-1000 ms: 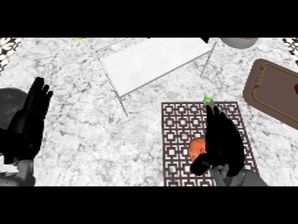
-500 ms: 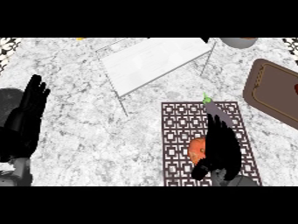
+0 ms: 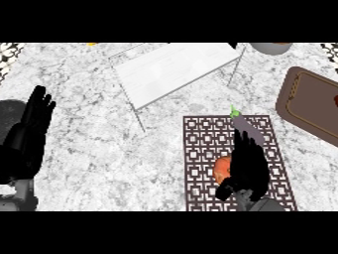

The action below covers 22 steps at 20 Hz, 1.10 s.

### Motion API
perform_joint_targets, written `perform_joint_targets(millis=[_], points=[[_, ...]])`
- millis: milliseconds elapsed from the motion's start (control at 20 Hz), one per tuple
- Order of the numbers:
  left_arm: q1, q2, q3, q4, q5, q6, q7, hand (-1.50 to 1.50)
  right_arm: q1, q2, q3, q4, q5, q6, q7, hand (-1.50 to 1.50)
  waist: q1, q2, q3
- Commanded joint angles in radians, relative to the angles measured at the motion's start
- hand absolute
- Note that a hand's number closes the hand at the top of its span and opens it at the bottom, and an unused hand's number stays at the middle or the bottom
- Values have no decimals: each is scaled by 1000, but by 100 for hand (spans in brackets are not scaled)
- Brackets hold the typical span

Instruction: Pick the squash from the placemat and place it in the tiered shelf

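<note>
Head view: the orange squash [image 3: 220, 168] lies on the dark lattice-patterned placemat [image 3: 200, 144], right of centre and near. It shows just left of the black right hand [image 3: 251, 166], which overlaps it; whether that hand has closed on it cannot be told. A separate grey, green-tipped object [image 3: 241, 125] pokes out beyond the hand. The black left hand [image 3: 27, 136] rests open, fingers straight, well to the left. The white-topped wire tiered shelf [image 3: 175, 72] stands far-left of the mat.

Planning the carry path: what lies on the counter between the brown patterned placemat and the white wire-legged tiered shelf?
Nothing: the head view shows only bare grey marble counter between placemat and shelf.
</note>
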Motion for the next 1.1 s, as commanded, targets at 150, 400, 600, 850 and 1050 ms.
perform_joint_targets(millis=[150,400,600,850,1050], points=[[-58,-18,42,29,-34,-40,27,0,22,79,14,109,49,-89,14,-150,-1,0,0],[-49,-41,63,55,-28,-55,-17,0,-12,45,-103,226,-27,-35,-111,150,-1,2,0],[-50,-71,35,73,-70,-46,-15,0,-28,79,-1,260,93,-68,-100,150,-1,2,0],[-22,-44,52,34,-43,-76,1,0,-104,8,106,221,58,39,-333,150,21,4,0],[-40,-64,24,12,-69,-53,11,0,-177,18,262,218,48,119,-537,150,41,5,1]])
